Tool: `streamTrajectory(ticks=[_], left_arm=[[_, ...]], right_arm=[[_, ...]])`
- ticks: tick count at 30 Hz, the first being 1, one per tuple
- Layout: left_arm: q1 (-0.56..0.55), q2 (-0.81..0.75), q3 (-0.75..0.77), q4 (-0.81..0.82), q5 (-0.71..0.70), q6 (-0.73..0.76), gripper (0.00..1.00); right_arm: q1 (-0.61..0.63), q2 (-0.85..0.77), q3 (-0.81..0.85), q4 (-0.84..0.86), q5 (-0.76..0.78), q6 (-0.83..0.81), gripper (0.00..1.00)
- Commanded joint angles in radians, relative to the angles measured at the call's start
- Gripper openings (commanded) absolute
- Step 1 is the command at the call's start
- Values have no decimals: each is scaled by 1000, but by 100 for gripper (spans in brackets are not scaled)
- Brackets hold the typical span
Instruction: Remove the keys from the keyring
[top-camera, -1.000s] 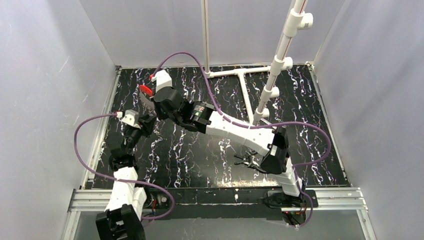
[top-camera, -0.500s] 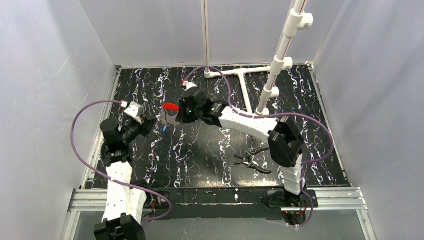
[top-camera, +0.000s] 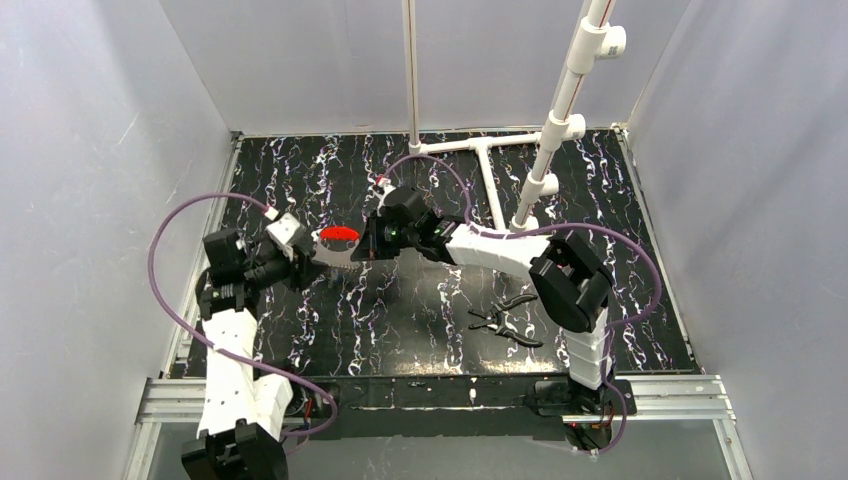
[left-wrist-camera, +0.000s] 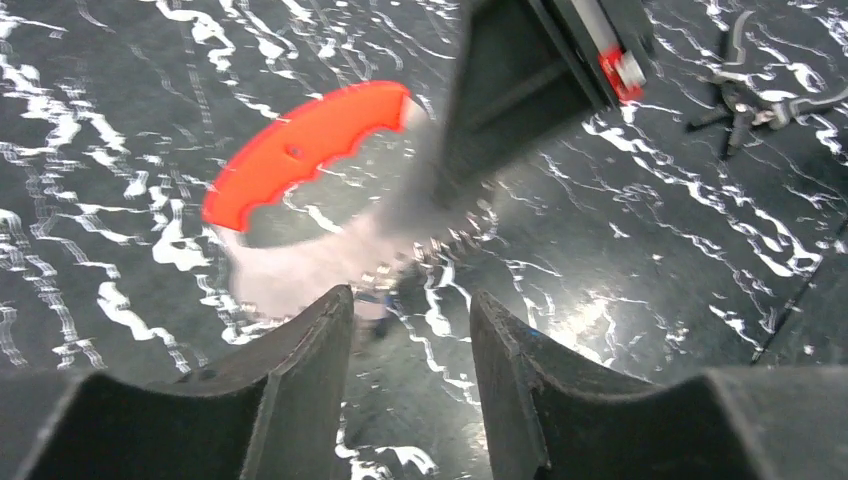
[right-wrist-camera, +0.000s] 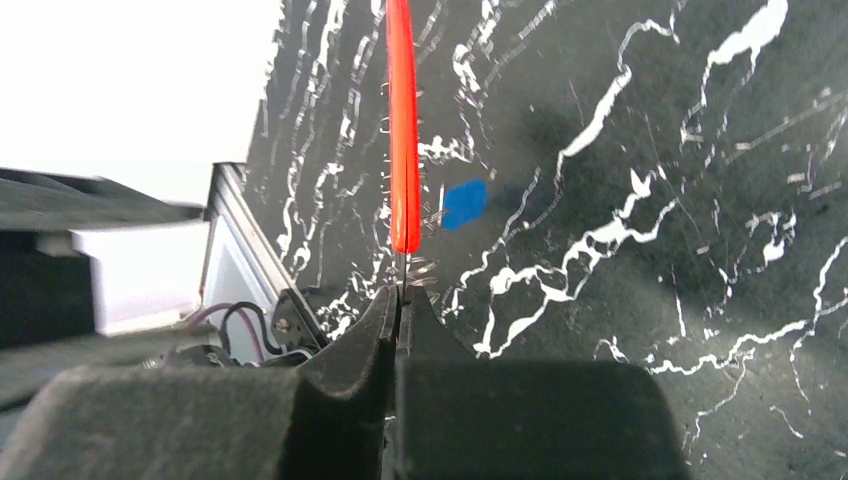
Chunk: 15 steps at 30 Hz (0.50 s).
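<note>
While the right tool (right-wrist-camera: 402, 292) clamps the keyring (right-wrist-camera: 403, 130), the left tool (left-wrist-camera: 410, 300) gapes beside what seem keys (left-wrist-camera: 330, 262).

From above the near edge, one camera looks down on the whole table (top-camera: 620, 200); two wrist cameras view the keyring (top-camera: 338, 233) close up, shared by all.

Both arms (top-camera: 235, 350) are white with black joints, purple cables (top-camera: 152, 260), and seemingly matte-black claw fingers (left-wrist-camera: 290, 400).
</note>
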Motion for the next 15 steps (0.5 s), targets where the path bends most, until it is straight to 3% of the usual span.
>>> streamTrajectory(ticks=[1,6,11,15], left_arm=[[-1,-92,-137,160,110,-164,49],[-1,-155,-276,572,50,-435,54],[0,-121,-352,840,-111,-561,64],[0,-70,-373,997,-124,-646,74]], right_arm=[[-15,-74,100,105,-41,-20,1],[-15,-68,255,-8,3,-129,1],[-15,-74,369,-96,34,-203,1],[-14,-79,421,-127,45,-231,1]])
